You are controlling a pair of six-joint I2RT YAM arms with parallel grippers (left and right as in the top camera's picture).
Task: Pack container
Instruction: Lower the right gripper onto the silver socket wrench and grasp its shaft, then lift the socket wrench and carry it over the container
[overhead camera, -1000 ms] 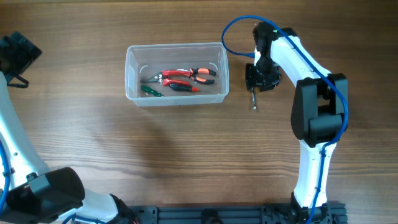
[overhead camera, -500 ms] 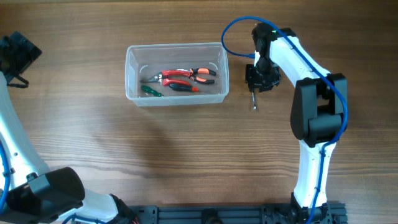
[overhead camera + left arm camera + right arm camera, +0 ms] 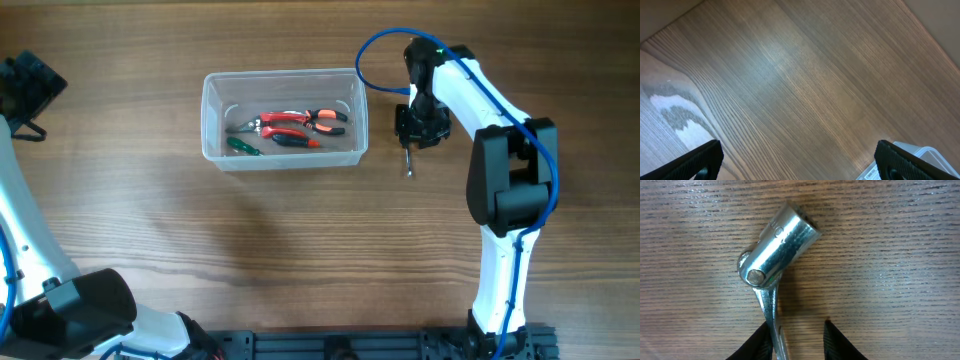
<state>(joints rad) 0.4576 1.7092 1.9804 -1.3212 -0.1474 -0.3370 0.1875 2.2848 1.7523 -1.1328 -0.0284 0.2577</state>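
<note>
Watching from above: the right gripper [image 3: 797, 342] is down over the socket wrench [image 3: 776, 250] on the table [image 3: 300, 250], jaws apart, nothing clamped. The handle runs off toward 6 o'clock between the fingers [image 3: 759, 342], but it's hugging the one on the left of the wrist view instead of sitting in the middle.

That's my worry. If it closes like this, one finger shoves the handle sideways first, and the whole wrench may swivel around that heavy socket head (it's cocked toward 1 o'clock and looks hinged, so it could flop too). It'd also be pinching thin polished steel far from the heavy end, so I'd guess it droops or slips on the lift.

The container [image 3: 285, 158] sits at roughly 9 o'clock from the wrench, close by. It's a clear bin with red pliers [image 3: 300, 122] and a green-handled tool [image 3: 240, 146] already inside. It's a short trip, but a drooping head could clip the near rim and either push the light bin or drop the wrench outside it.

The left gripper [image 3: 799, 162] is way off at 9 o'clock of the bin, fingers spread and holding nothing, so it's not steadying the bin.
</note>
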